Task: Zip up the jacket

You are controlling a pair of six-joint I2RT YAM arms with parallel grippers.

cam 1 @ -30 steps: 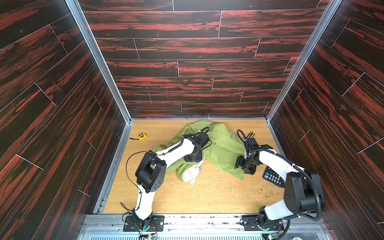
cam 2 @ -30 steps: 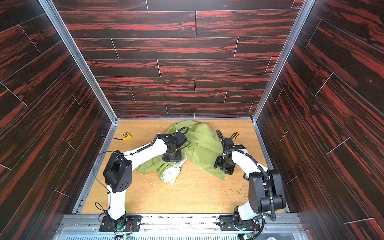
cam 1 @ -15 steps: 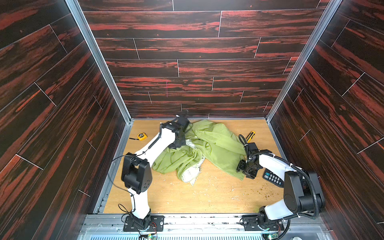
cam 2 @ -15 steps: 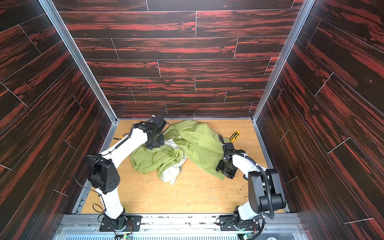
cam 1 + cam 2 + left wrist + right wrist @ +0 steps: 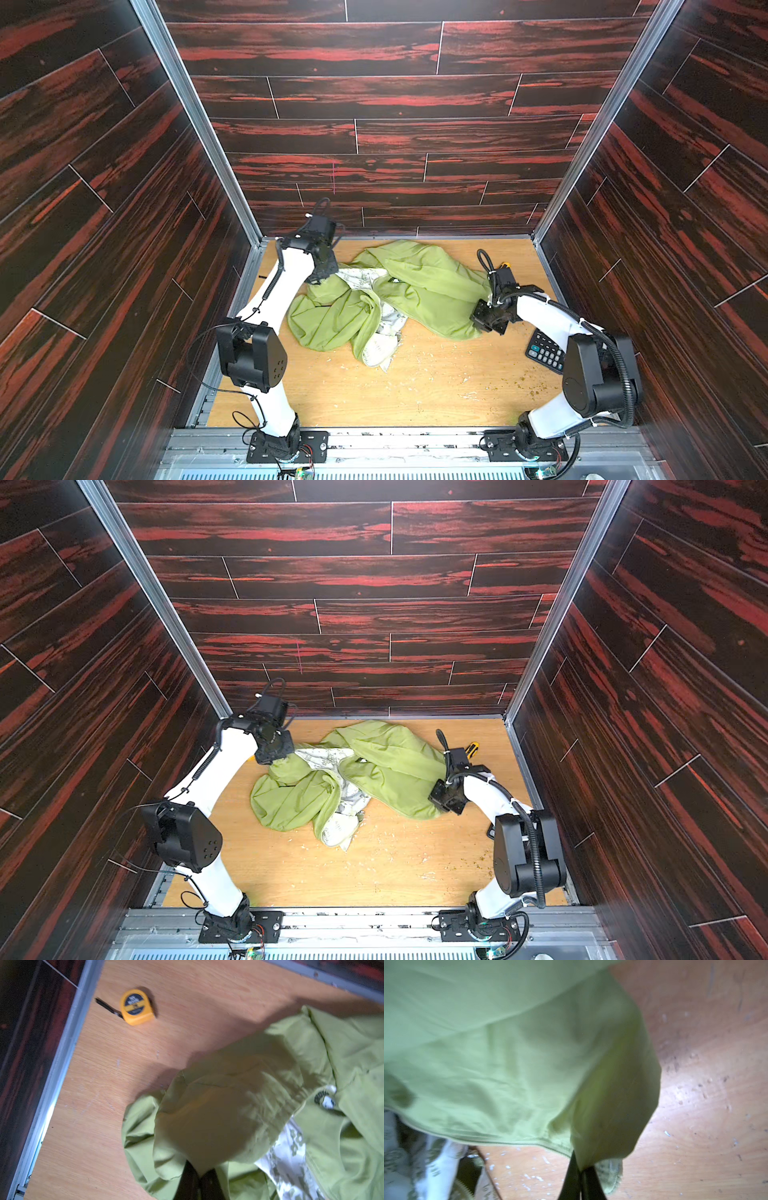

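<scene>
The jacket (image 5: pixel 415 291), one only, lies crumpled on the far half of the worktop (image 5: pixel 415 399) in both top views. It is mostly green side up, with whitish lining (image 5: pixel 361 276) showing in a few patches. You have two arms here. The left gripper (image 5: pixel 322 277) is near the far left corner, at the jacket's left end. The right gripper (image 5: pixel 484 323) is at the jacket's right end, toward the right edge. From above you cannot make out either pair of jaws. One calculator (image 5: pixel 544 352) lies by the right edge, partly covered by the right arm. One yellow-and-black tool (image 5: pixel 505 265) peeks out behind that arm's wrist, too hidden to identify.

In the left wrist view, your left gripper (image 5: pixel 199 1176) has its jaws pressed together on a fold of green cloth, which bulges over them and hides the tips. One yellow tape measure (image 5: pixel 136 1006) lies near the worktop's edge rail, apart from the jacket. One small round chest logo (image 5: pixel 325 1101) shows, too blurred to read.

In the right wrist view, your right gripper (image 5: pixel 581 1165) is clamped tight on green cloth next to the hem. The picture is soft with blur. A short run of zipper teeth (image 5: pixel 464 1187) is cut off at the frame's edge.
</scene>
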